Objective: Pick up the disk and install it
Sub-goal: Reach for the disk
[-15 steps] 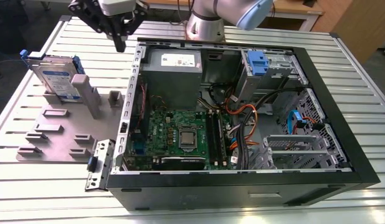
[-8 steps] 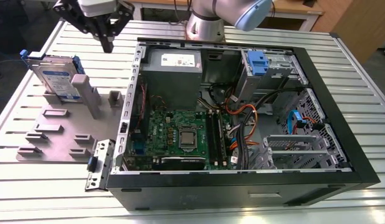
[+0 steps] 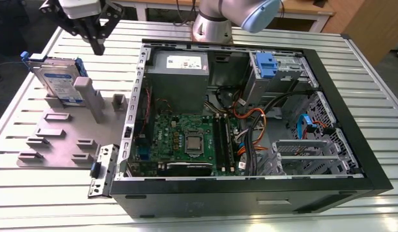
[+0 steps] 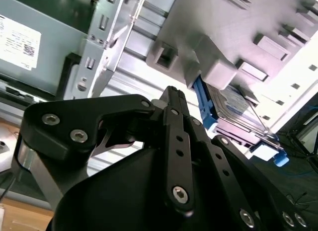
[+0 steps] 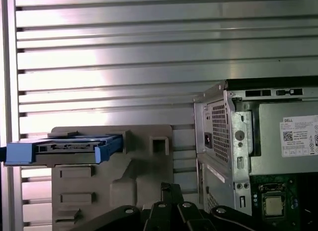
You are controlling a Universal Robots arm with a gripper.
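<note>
The disk [image 3: 57, 79] is a silver drive with a blue-and-white label in a blue frame. It stands on edge in a slot of the grey holder block [image 3: 63, 130], at the exterior view's left of the open computer case. My gripper [image 3: 97, 50] hangs in the air above the disk's far right corner, apart from it, with its black fingers shut together and nothing between them. The second wrist view has the disk [image 4: 233, 109] beyond the shut fingertips [image 4: 171, 92]. In the first wrist view the disk [image 5: 64, 149] lies edge-on past the gripper [image 5: 171, 187].
The open computer case [image 3: 341, 96] lies on the slatted metal table [image 3: 31, 193]. Inside it are a grey power supply [image 3: 179, 72], a green motherboard [image 3: 186, 140], a blue-handled caddy [image 3: 266, 65] and bundled cables [image 3: 250, 125]. The arm's base [image 3: 212, 24] stands behind the case.
</note>
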